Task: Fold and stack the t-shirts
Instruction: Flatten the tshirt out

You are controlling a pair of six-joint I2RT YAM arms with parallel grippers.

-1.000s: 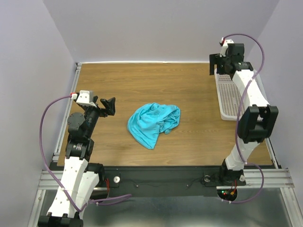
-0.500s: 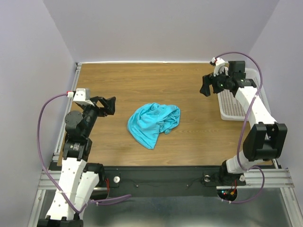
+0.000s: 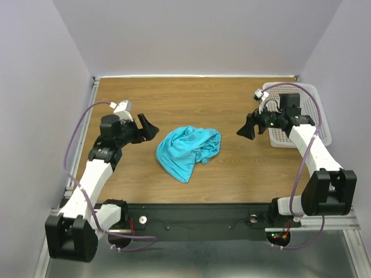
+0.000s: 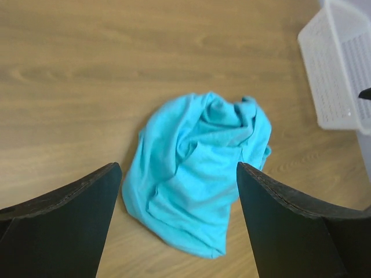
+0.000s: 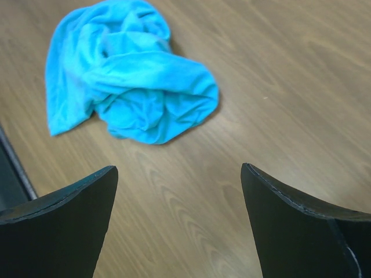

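A turquoise-blue t-shirt (image 3: 188,149) lies crumpled in a heap at the middle of the wooden table; no neck label shows. It also shows in the left wrist view (image 4: 197,168) and the right wrist view (image 5: 124,95). My left gripper (image 3: 149,127) is open and empty, just left of the heap and pointing at it, above the table. My right gripper (image 3: 246,128) is open and empty, to the right of the heap and pointing at it, a short gap away. In the wrist views the left gripper (image 4: 179,174) and the right gripper (image 5: 179,174) hold nothing.
A white plastic mesh basket (image 3: 301,113) stands at the table's right edge behind my right arm; it also shows in the left wrist view (image 4: 339,69). Bare wooden tabletop (image 3: 185,104) surrounds the heap. The black front rail (image 3: 191,211) runs along the near edge.
Both arms have swung in toward the heap: the left gripper moved right, the right gripper came from over the basket down and left. The t-shirt has not moved.
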